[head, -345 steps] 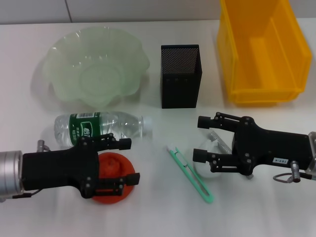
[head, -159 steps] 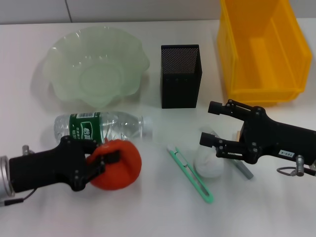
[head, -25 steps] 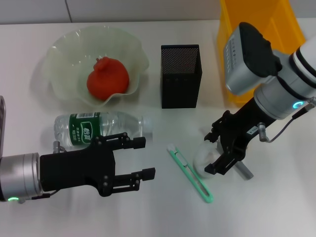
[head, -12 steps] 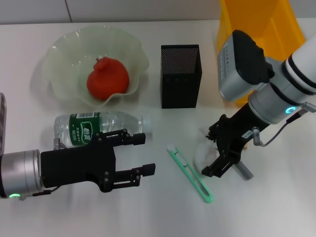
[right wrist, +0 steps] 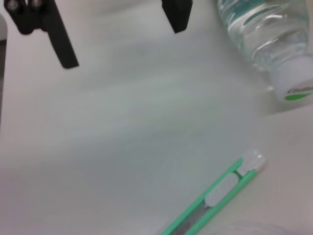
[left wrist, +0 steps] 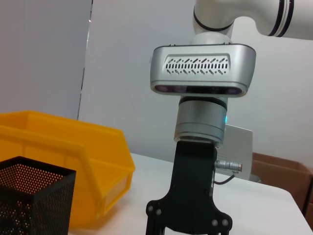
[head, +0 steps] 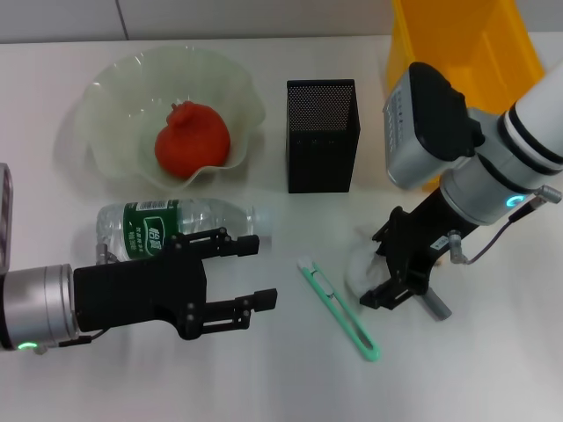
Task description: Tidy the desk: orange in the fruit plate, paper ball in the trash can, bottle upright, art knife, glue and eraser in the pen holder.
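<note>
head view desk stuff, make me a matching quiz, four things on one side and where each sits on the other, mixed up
Things:
1. orange
2. bottle
3. art knife
4. paper ball

Places:
A. flat on the desk between both hands
B. under the right hand
C. in the fruit plate
D. on its side, just behind the left hand

Pairs: 1-C, 2-D, 3-A, 4-B

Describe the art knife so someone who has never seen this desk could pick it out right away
Start at the black mesh pen holder in the middle of the white desk and look toward the near edge. The art knife lies flat there at a slant, between the open left gripper and the right gripper. It is the only slim mint-green stick, with a white tip.
</note>
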Controlling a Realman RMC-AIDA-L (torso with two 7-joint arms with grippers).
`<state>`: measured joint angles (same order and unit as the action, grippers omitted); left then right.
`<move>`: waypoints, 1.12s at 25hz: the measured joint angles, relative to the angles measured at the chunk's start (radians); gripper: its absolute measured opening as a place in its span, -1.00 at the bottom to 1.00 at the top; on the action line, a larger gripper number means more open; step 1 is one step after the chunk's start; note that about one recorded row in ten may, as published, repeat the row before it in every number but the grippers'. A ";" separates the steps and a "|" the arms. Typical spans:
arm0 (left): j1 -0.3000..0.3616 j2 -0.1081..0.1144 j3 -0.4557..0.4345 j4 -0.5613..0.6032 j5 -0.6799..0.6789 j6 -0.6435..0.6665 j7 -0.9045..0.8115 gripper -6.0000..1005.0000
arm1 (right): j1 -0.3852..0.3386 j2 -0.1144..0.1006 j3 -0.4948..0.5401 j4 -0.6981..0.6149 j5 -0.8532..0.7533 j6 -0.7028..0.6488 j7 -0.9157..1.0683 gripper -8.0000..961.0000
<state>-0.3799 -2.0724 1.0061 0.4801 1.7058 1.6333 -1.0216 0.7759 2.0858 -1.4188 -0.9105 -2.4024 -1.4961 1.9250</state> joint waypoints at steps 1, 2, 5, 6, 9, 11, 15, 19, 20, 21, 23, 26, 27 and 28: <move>0.000 0.000 0.000 0.000 0.000 -0.001 0.000 0.42 | -0.006 0.000 0.002 -0.013 0.001 -0.003 0.000 0.48; -0.001 0.000 0.000 0.000 0.000 -0.002 0.000 0.42 | -0.017 -0.001 0.002 -0.033 0.002 -0.006 0.002 0.41; -0.001 0.000 0.001 0.000 0.000 -0.005 0.000 0.42 | -0.060 -0.002 0.004 -0.117 0.011 -0.013 0.010 0.22; -0.001 0.000 0.001 0.000 0.000 -0.006 0.000 0.42 | -0.080 -0.002 0.006 -0.150 0.016 -0.016 0.012 0.16; -0.001 0.000 0.000 0.000 0.000 -0.006 0.000 0.42 | -0.137 -0.002 0.030 -0.233 0.066 -0.029 0.013 0.15; -0.001 0.000 0.000 0.000 0.000 -0.007 0.000 0.42 | -0.183 -0.002 0.070 -0.282 0.119 -0.035 0.011 0.14; 0.000 -0.001 0.000 0.000 -0.001 -0.009 0.000 0.42 | -0.285 -0.002 0.186 -0.352 0.268 -0.034 -0.035 0.14; -0.001 -0.001 -0.001 0.000 -0.001 -0.009 0.000 0.42 | -0.382 -0.003 0.347 -0.350 0.526 -0.037 -0.140 0.14; -0.001 -0.001 -0.001 0.000 -0.002 -0.010 0.000 0.42 | -0.402 -0.005 0.394 -0.331 0.596 -0.038 -0.176 0.14; -0.002 -0.001 -0.001 0.000 -0.003 -0.010 0.000 0.42 | -0.421 -0.005 0.442 -0.301 0.672 -0.039 -0.227 0.14; -0.006 -0.002 -0.001 0.000 -0.004 -0.011 0.000 0.42 | -0.445 -0.006 0.508 -0.248 0.762 -0.039 -0.311 0.14; -0.012 -0.002 -0.001 0.000 -0.004 -0.012 0.000 0.42 | -0.464 -0.005 0.582 -0.174 0.826 -0.021 -0.424 0.14; -0.013 -0.002 -0.001 0.000 -0.004 -0.012 0.000 0.42 | -0.466 -0.005 0.598 -0.156 0.830 -0.012 -0.447 0.14; -0.014 -0.002 -0.001 0.000 -0.004 -0.012 0.000 0.42 | -0.466 -0.005 0.613 -0.133 0.831 0.010 -0.466 0.14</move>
<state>-0.3939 -2.0740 1.0047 0.4801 1.7015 1.6209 -1.0217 0.3094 2.0807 -0.8059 -1.0438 -1.5713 -1.4860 1.4589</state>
